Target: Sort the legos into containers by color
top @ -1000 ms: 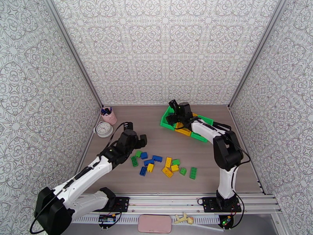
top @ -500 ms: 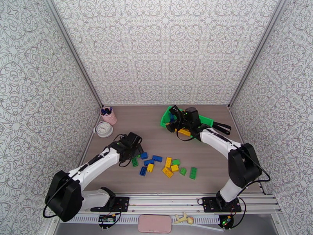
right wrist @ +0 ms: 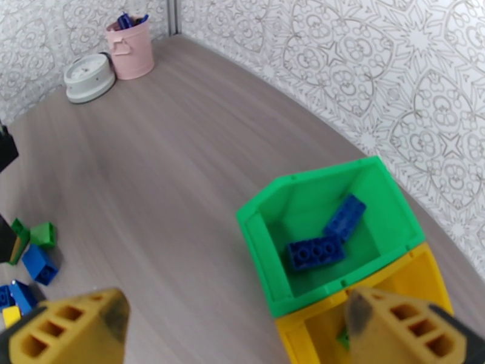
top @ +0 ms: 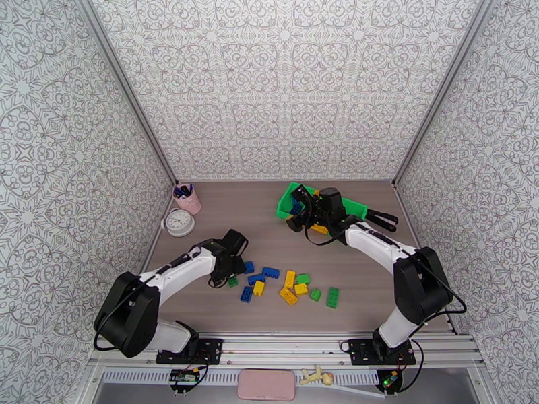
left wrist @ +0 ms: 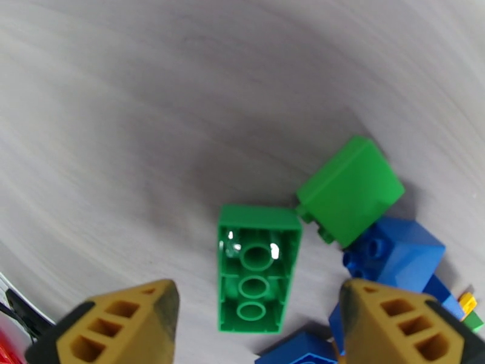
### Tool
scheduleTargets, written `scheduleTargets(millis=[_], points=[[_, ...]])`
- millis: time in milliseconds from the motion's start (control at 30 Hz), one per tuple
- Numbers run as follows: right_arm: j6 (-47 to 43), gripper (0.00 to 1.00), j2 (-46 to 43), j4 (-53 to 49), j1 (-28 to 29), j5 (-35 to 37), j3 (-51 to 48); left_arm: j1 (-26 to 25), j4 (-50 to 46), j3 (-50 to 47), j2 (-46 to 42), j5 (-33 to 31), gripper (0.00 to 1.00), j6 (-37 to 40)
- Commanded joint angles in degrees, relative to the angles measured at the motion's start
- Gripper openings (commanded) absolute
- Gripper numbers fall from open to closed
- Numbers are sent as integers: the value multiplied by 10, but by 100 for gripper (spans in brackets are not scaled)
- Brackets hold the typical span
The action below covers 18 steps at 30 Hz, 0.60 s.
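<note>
My left gripper [left wrist: 257, 296]: jaws wide, nothing gripped. It sits low over the table [left wrist: 151, 116], at the left end of the loose bricks [top: 290, 279]. A green brick [left wrist: 259, 277] lies hollow side up between my fingers [left wrist: 121, 323] and touches neither. A smaller green brick [left wrist: 350, 190] sits at its far right corner. I cannot tell whether the two touch. A blue brick [left wrist: 394, 253] lies against the smaller one on the near side.

My right gripper [right wrist: 236, 301]: jaws wide, empty. It hangs above the left part of the bins, at the back of the table, just right of the middle. The green bin [right wrist: 300, 204] holds two blue bricks [right wrist: 315, 253], close together on its floor. The yellow bin [right wrist: 290, 338] joins it on the right, and its inside is largely hidden behind my finger.

The loose bricks are blue, yellow and green. They are scattered near the middle of the table, well apart from the bins.

A pink cup [right wrist: 128, 47] and a white round clock [right wrist: 89, 77] stand side by side at the far left.
</note>
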Motion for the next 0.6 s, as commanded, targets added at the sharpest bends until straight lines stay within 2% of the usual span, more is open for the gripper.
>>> scheduleTargets(millis=[0,233,467,567], points=[[3,98,-17,-11,2,13,-5,6,11,-12,10,8,67,4],[17,98,-27,-21,2,35,-1,6,33,-20,30,18,59,8],[83,98,-60,10,-1,126,-28,7,39,-18,37,17,40,14],[104,98,-72,12,-7,157,-38,6,37,-15,30,11,36,18]])
